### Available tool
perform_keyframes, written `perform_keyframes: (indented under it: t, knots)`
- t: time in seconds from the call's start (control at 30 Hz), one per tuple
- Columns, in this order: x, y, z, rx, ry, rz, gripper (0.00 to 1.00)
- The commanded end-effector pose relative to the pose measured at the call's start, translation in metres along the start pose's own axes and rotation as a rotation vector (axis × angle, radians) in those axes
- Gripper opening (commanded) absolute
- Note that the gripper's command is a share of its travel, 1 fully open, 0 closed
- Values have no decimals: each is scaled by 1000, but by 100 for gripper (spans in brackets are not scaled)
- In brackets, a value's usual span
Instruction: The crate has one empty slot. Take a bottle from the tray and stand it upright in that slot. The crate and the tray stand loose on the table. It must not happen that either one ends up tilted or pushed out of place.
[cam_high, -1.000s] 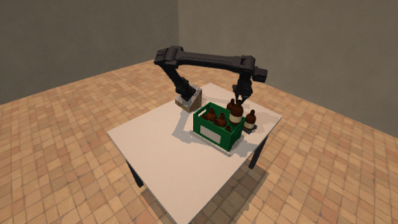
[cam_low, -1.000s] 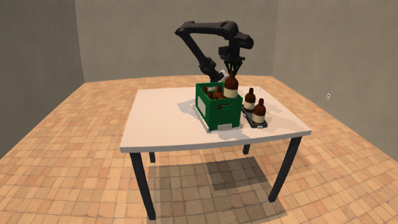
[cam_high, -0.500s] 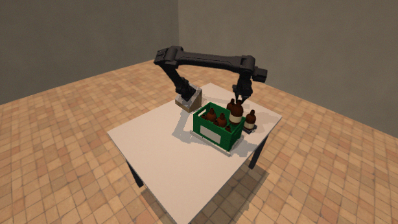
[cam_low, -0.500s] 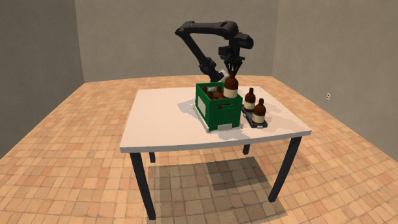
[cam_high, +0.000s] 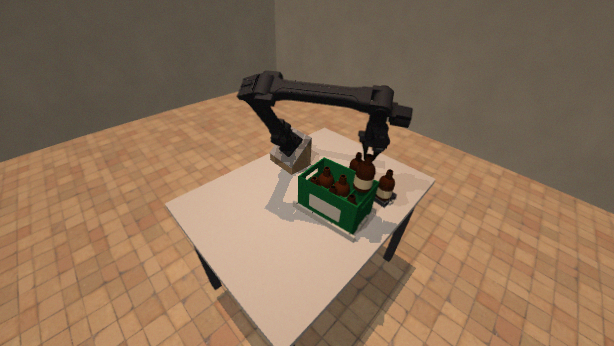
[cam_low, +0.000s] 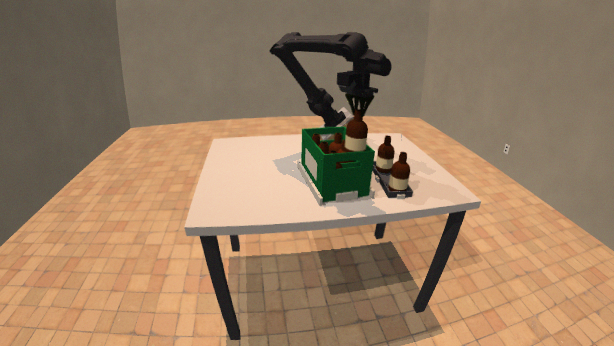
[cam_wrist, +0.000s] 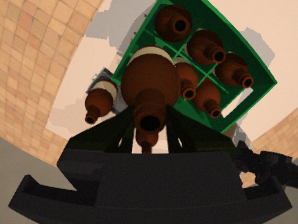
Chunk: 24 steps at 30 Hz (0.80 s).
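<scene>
Bottles (cam_high: 386, 187) (cam_low: 400, 175) (cam_wrist: 101, 100) upright on tray (cam_high: 386, 201) (cam_low: 404, 193), right of crate (cam_high: 327, 207) (cam_low: 345, 176) (cam_wrist: 252, 111); filled slots left of mine. My gripper (cam_high: 370, 154) (cam_low: 358, 112) (cam_wrist: 150, 110) points down, pinching bottle (cam_high: 364, 176) (cam_low: 356, 134) (cam_wrist: 150, 82) by neck.

Brown bottles (cam_high: 365, 172) (cam_low: 356, 135) (cam_wrist: 151, 82) with cream labels, green crate (cam_high: 325, 200) (cam_low: 347, 180) (cam_wrist: 255, 100), black claw (cam_high: 370, 156) (cam_low: 358, 111) (cam_wrist: 150, 110), tan checkered floor tiles (cam_high: 125, 200) (cam_low: 125, 200) (cam_wrist: 35, 65)
</scene>
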<state>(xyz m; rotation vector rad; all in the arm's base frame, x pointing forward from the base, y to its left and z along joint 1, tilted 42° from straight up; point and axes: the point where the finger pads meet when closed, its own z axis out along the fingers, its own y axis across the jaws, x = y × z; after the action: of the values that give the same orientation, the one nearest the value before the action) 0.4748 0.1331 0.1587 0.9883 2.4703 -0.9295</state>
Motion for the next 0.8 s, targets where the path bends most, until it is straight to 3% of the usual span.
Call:
perform_keyframes:
  t: [0.0, 0.77]
  knots:
    - [-7, -3, -7, -28, -5, 13, 0]
    - [0, 2, -1, -21, -5, 6, 0]
